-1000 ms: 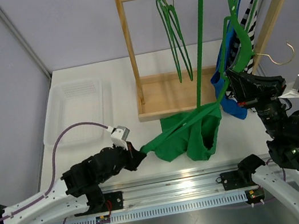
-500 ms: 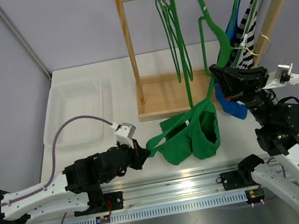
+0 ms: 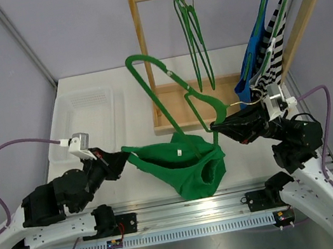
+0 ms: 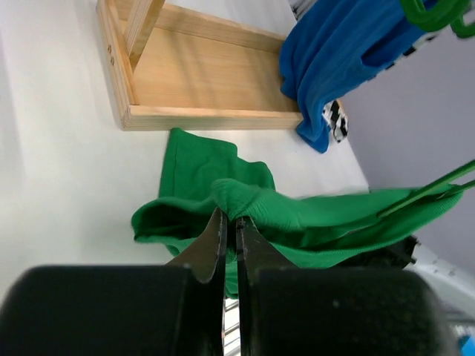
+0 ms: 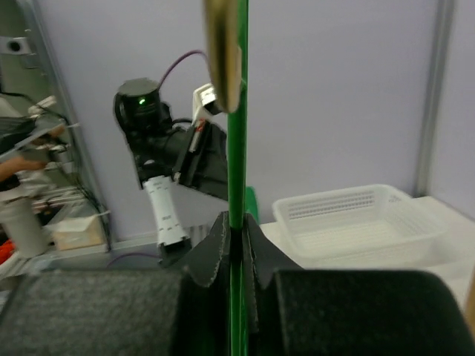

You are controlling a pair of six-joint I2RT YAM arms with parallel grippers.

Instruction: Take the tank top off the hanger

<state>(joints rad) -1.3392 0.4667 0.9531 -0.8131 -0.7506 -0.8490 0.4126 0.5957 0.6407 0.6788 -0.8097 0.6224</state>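
My left pincer [image 3: 122, 155] was clamped shut on an edge of the green tank top [image 3: 184, 170]. The top hung above the table [image 3: 244, 162] between my arms. My right pincer [image 3: 214, 127] pinched the green hanger [image 3: 170, 73], whose lower arm ran into the cloth. The wooden rack [image 3: 144, 57] stood behind.

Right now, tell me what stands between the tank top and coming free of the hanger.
Nothing separate does. The left gripper is shut on the tank top and the right gripper is shut on the hanger. Only the hanger's own lower arm, threaded inside the fabric, holds it back. The rack stands behind them.
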